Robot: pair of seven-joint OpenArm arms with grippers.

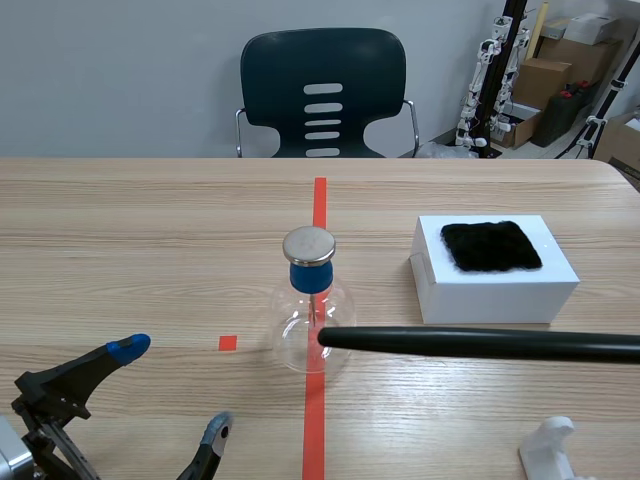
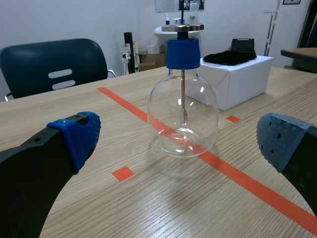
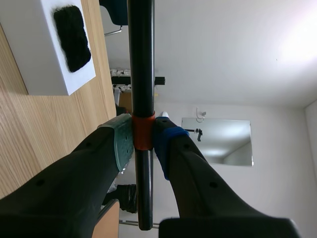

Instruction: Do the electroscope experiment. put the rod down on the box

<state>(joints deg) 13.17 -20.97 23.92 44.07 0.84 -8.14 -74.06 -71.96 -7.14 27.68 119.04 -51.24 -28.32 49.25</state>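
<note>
A long black rod (image 1: 480, 343) hangs level above the table, its tip in front of the electroscope (image 1: 310, 300). The rod runs off to the right, where the right arm is out of the scene view. In the right wrist view my right gripper (image 3: 142, 139) is shut on the rod (image 3: 141, 59) at its orange band. The white box (image 1: 495, 275) with a black fur pad (image 1: 492, 246) stands behind the rod; it also shows beside the rod as the box (image 3: 37, 54). The electroscope (image 2: 182, 99) is a glass flask with a blue stopper and a metal disc. My left gripper (image 1: 172, 390) (image 2: 181, 144) stands open facing it.
A white plastic holder (image 1: 548, 450) lies near the front right edge. A dark chair (image 1: 322, 95) stands behind the table. Cardboard boxes and gear (image 1: 545, 70) sit at the back right.
</note>
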